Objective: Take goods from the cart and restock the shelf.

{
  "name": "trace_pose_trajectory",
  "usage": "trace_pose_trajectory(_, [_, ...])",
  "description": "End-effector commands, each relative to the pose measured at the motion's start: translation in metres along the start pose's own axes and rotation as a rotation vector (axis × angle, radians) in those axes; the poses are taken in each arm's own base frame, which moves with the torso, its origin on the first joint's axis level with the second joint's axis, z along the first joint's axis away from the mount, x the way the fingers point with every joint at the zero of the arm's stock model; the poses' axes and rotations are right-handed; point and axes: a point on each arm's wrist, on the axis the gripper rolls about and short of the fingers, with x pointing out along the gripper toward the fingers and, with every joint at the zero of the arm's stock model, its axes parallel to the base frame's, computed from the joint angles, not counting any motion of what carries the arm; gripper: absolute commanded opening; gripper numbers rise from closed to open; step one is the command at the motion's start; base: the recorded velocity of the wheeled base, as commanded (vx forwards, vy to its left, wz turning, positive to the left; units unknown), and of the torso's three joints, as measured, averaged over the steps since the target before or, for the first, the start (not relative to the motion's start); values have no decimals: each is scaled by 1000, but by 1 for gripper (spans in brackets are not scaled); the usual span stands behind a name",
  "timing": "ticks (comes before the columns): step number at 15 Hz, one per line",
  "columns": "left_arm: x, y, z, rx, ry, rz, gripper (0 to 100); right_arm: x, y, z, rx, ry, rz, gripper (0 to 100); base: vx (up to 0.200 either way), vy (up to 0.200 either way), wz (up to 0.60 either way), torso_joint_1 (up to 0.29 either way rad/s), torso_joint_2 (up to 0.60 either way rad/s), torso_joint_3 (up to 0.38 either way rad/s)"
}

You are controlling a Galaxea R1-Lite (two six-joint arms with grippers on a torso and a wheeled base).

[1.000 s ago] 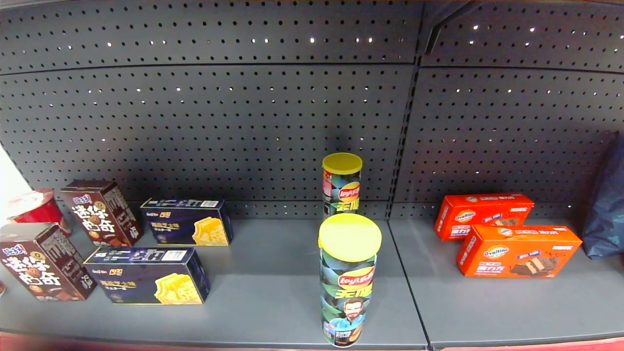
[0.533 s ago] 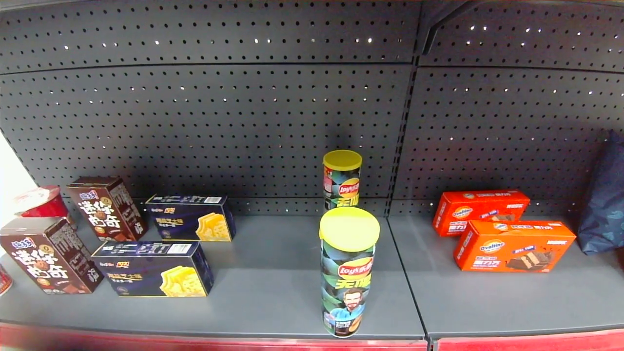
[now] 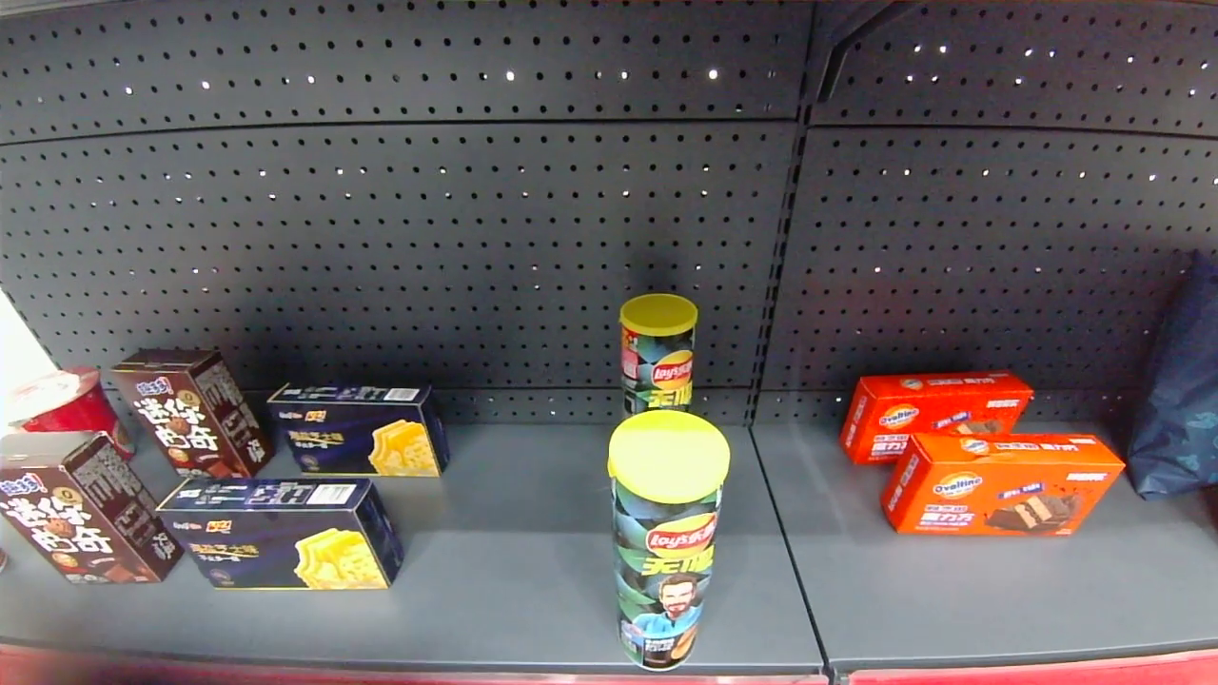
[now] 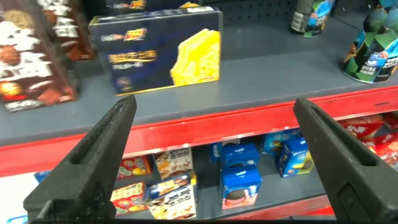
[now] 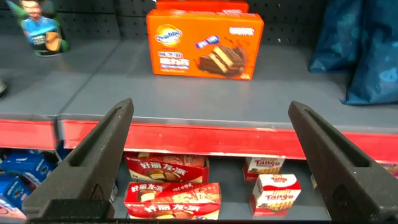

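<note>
The grey shelf (image 3: 533, 571) holds two yellow-lidded chip cans, one at the front (image 3: 668, 533) and one behind it (image 3: 658, 354). Left of them lie two dark blue boxes (image 3: 285, 533) and two brown boxes (image 3: 81, 518). Two orange boxes (image 3: 999, 483) lie on the right. My left gripper (image 4: 214, 104) hangs open and empty before the shelf's red front edge, facing a dark blue box (image 4: 161, 50). My right gripper (image 5: 210, 107) is open and empty too, in front of an orange box (image 5: 204, 43).
A red cup (image 3: 62, 404) stands at the far left and a dark blue bag (image 3: 1180, 419) at the far right. A perforated back panel (image 3: 476, 247) closes the shelf behind. A lower shelf holds several snack boxes (image 5: 171, 186) and blue packs (image 4: 239, 180).
The whole head picture has shifted slightly, so the camera has moved. The goods on the shelf keep their places.
</note>
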Motion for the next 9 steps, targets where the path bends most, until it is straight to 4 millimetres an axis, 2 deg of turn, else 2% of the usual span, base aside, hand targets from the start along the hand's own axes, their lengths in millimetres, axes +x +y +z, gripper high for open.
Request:
trace_pose_trajectory(1, [0,0,0,0,1,-1,100,0,0,0,-1,0,-1,100,0,0,0,0,0,0])
trace_pose_trajectory(9, [0,0,0,0,1,-1,100,0,0,0,-1,-2,-6,100,0,0,0,0,0,0])
